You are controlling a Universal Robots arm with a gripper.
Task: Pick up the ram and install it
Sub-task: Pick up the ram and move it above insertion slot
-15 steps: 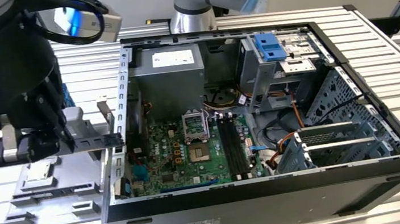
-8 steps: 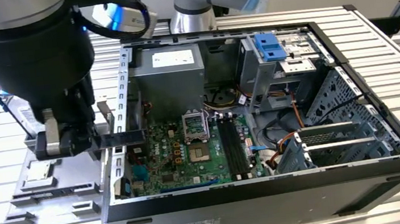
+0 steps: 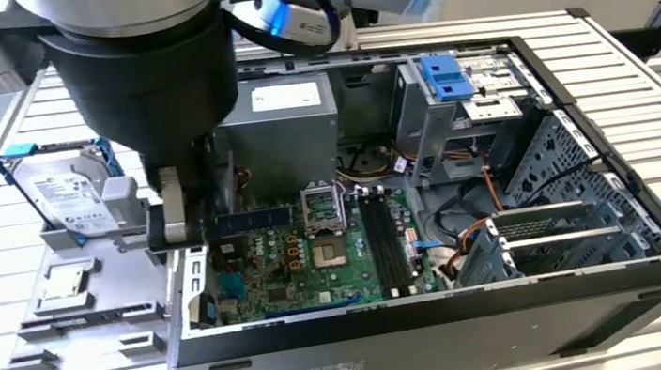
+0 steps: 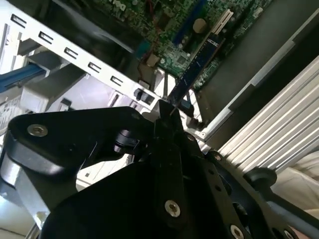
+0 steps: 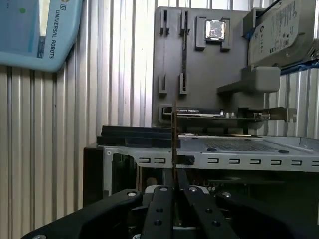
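Firmly pinched between narrow jaws, the ram is held partway along its length in the gripper. It hangs above the open computer case, across the edge wall toward the exterior view's left. It sits just beside the processor socket and, as far as I can judge, clear of the board.

From the gripper the stick runs out toward both the exterior view's left and right. Its long axis therefore lies left to right across the case, with one free end pointing at the socket. The black memory slots lie further toward the exterior view's right, on the far side of the socket, and their long axis runs near to far. By my reading, the stick lies roughly crosswise to those slots and off to their left, so the offset is sideways and the two axes are out of line.

In the second wrist view the ram reaches straight away from the gripper over the green board. In the first wrist view the ram shows edge-on as a thin line rising from the gripper.

Outside the case, toward the exterior view's left, a grey tray carries a hard drive in a blue frame and a small square chip, both well apart from the gripper
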